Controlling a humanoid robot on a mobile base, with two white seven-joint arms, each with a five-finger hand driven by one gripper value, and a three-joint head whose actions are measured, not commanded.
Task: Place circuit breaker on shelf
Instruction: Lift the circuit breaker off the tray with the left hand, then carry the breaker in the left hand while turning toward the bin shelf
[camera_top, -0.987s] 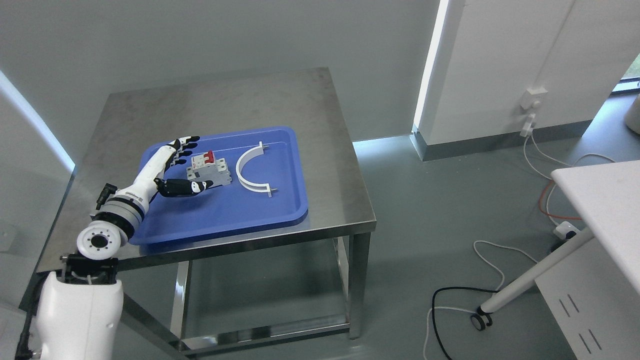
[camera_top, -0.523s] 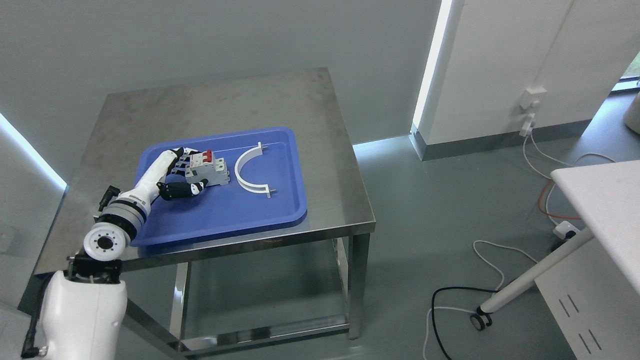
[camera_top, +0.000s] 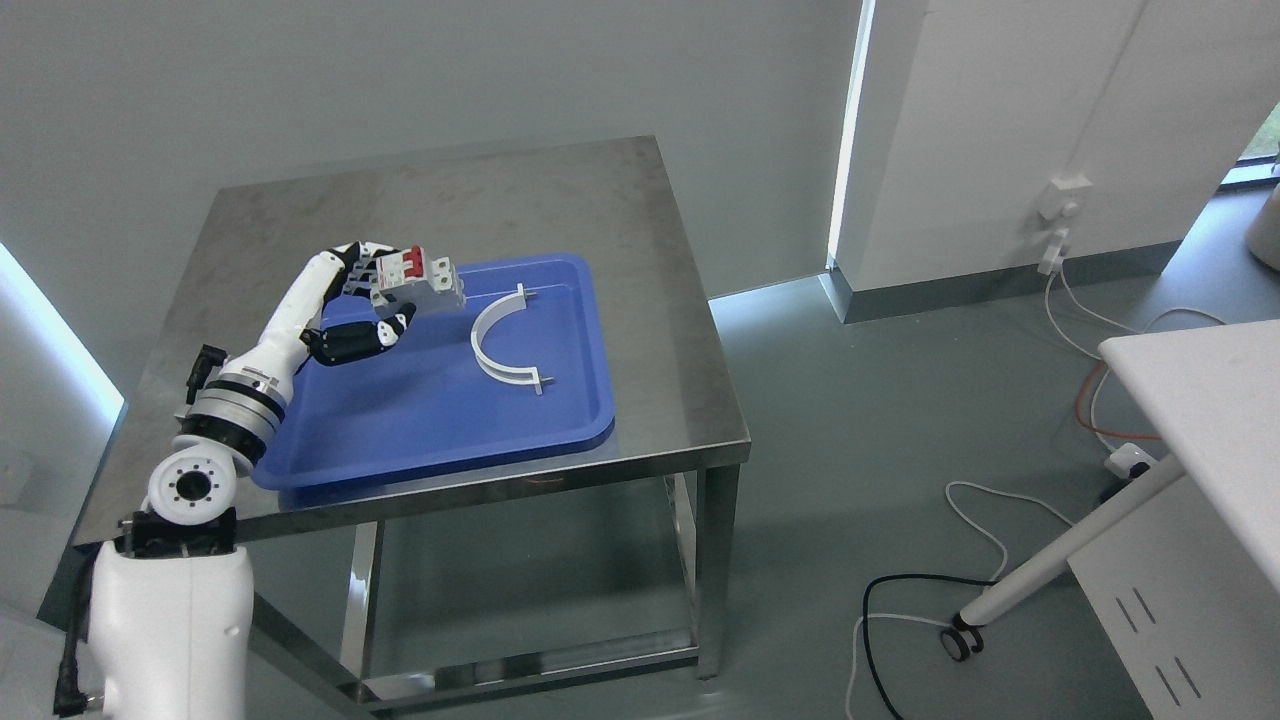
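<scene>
Clearly, left hand (camera_top: 362, 298) clamps the grey circuit breaker (camera_top: 420, 284), red switches up, above the blue tray (camera_top: 440, 420).

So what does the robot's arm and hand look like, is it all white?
Mostly. The left arm has smooth white shells, a round white joint with a ring of small holes, a silver-and-black wrist ring and a black cable low down. The left hand is white with black fingers and white patches.

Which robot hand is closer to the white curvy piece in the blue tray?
Left. The left hand holds the circuit breaker just left of the white curved piece. The right hand is not in view.
</scene>
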